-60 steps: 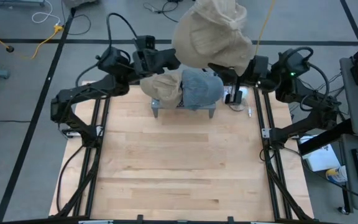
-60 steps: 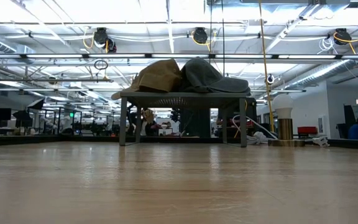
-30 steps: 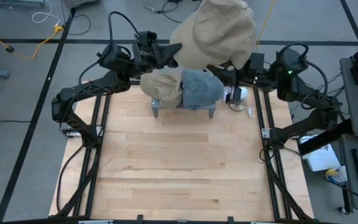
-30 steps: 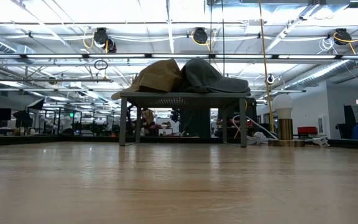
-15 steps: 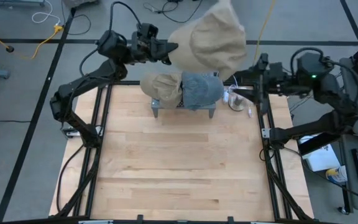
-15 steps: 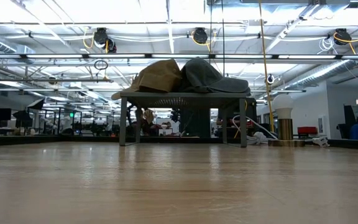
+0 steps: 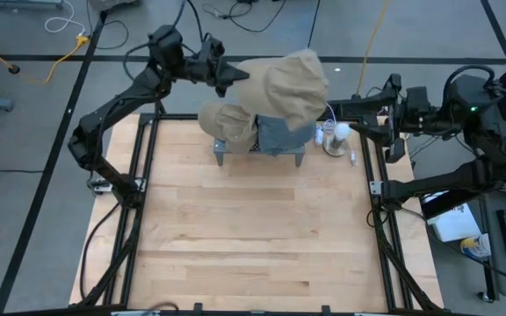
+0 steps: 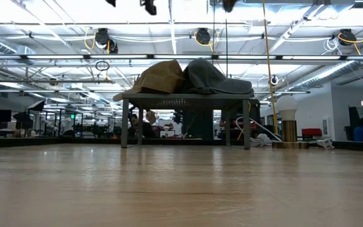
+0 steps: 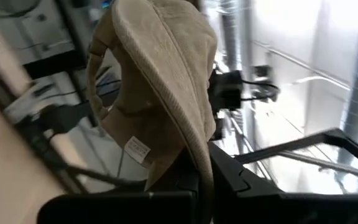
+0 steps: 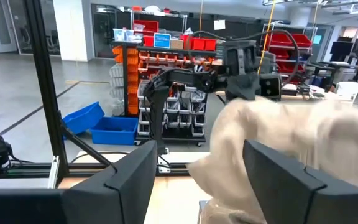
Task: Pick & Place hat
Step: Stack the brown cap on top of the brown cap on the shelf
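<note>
Hat [image 7: 286,83] is the beige cap, and it's hanging up in the air off the left gripper [image 7: 232,79], above the back edge of the table [image 7: 253,228]. From the high view it covers the back part of the little grey stand [image 7: 262,151], so it sits over the 2 other caps parked there. The left wrist view shows it best: the gripper's 2 dark fingers [image 9: 188,180] are pinched together on the cap's edge, with the cap [image 9: 157,87] dangling from them, white label showing inside.

On the stand itself you get a tan cap [image 7: 228,123] on the left-arm side and a blue-grey cap [image 7: 279,133] just beside it, touching. The low view shows both of them piled on top of the stand [image 8: 184,98], tan one [image 8: 156,77] next to the grey one [image 8: 210,77].

Right gripper [image 7: 348,114] is off to the right side of the stand, apart from the held cap, holding nothing. Its wrist view shows the 2 fingers [image 10: 135,174] spread wide, and the beige cap [image 10: 278,149] out in front of them. A white bulb-like object [image 7: 339,133] sits at the table's right back corner, just below that gripper in the high view.
</note>
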